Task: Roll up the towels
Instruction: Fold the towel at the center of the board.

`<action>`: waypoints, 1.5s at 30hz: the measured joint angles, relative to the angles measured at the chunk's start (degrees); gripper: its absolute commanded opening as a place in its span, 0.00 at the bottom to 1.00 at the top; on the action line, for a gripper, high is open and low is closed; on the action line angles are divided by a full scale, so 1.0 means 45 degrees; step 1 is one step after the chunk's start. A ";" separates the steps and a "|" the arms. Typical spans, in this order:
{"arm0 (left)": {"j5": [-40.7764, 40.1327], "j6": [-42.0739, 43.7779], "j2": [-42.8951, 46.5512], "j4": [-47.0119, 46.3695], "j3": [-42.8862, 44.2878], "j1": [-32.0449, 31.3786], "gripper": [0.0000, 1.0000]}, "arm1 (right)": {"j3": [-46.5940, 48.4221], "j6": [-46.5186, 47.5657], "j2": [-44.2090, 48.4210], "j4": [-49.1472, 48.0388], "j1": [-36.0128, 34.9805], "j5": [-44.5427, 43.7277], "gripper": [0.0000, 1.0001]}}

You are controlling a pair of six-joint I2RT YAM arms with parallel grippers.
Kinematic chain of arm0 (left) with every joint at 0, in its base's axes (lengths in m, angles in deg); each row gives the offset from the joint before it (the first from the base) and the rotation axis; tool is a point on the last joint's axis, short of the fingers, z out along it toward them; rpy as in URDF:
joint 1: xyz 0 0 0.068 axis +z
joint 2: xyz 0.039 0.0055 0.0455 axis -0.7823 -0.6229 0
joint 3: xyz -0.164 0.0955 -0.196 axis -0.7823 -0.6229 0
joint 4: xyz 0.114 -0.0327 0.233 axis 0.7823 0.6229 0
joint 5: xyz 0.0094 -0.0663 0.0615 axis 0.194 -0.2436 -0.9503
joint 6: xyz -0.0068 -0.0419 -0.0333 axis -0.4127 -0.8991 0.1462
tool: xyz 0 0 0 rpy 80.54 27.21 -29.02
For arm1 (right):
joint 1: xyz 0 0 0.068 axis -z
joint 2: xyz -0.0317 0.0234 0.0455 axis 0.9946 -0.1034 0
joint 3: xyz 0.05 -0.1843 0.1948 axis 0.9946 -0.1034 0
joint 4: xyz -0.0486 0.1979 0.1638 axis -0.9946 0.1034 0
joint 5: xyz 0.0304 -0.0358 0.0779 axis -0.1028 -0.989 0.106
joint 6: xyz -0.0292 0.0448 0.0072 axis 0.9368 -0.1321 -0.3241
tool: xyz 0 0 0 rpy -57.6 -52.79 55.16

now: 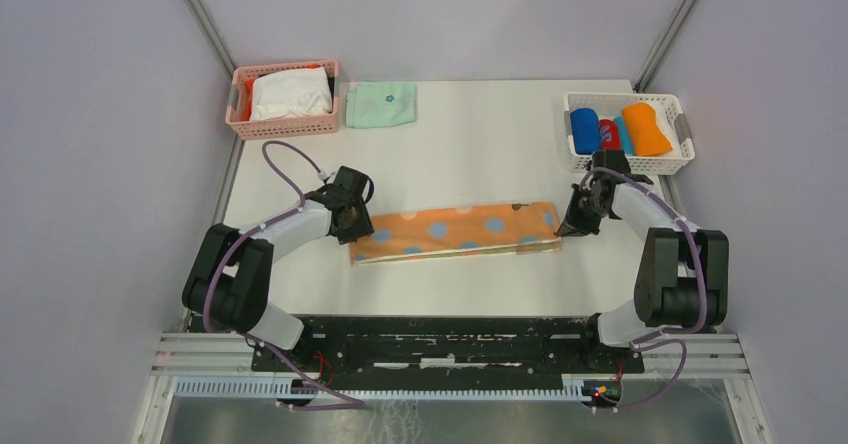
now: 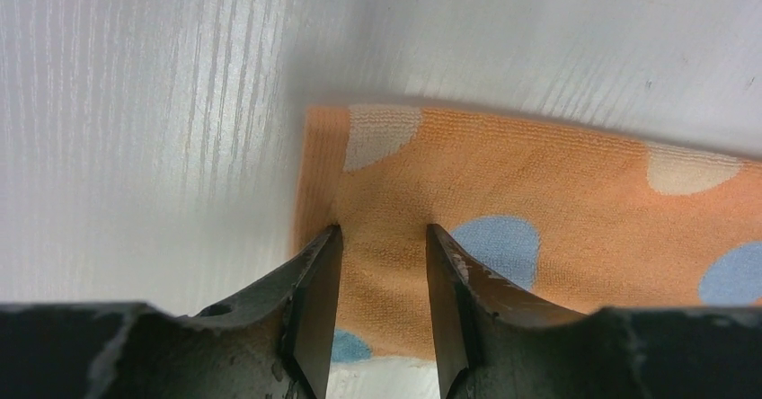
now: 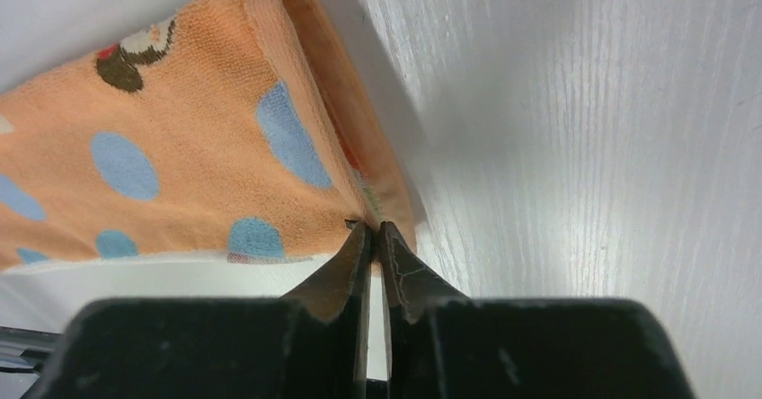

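Left gripper [image 2: 382,233] stands with its jaws apart, tips down on the left end of the dotted towel [image 1: 455,232], which lies folded in a long strip in the middle of the table [image 1: 470,154]. Right gripper [image 3: 370,228] has its jaws pinched together on the strip's right edge. A rolled blue towel [image 1: 583,130] and orange towel [image 1: 646,129] sit in the white basket [image 1: 620,98] at far right.

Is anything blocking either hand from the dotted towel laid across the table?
Nothing visible does. The left hand sits over the left end of the dotted towel, jaws apart; the right hand is pinched shut on its right end.
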 measured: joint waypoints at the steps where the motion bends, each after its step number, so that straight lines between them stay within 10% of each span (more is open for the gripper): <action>1: 0.0000 0.0005 0.0000 0.0000 0.0005 0.0000 0.50 | -0.0034 0.0039 0.0029 0.0058 0.0005 0.0102 0.20; 18: 0.0078 0.0039 0.2380 0.2089 0.0767 -0.0952 0.61 | -0.0049 0.0306 0.1545 0.0228 -0.0568 0.0709 0.43; 32: 0.0330 0.0044 0.0651 0.1763 0.1141 -0.2637 0.63 | 0.0131 0.0321 -0.0112 -0.1409 -0.0845 0.0714 0.58; 38: 0.0335 0.0039 0.0228 0.1321 0.0597 -0.2599 0.63 | -0.0039 0.0330 -0.0767 -0.1617 -0.0845 0.1001 0.52; 45: 0.0330 0.0039 -0.0078 0.1229 0.0374 -0.2458 0.63 | -0.0136 0.0389 -0.0724 -0.1564 -0.0845 0.1520 0.18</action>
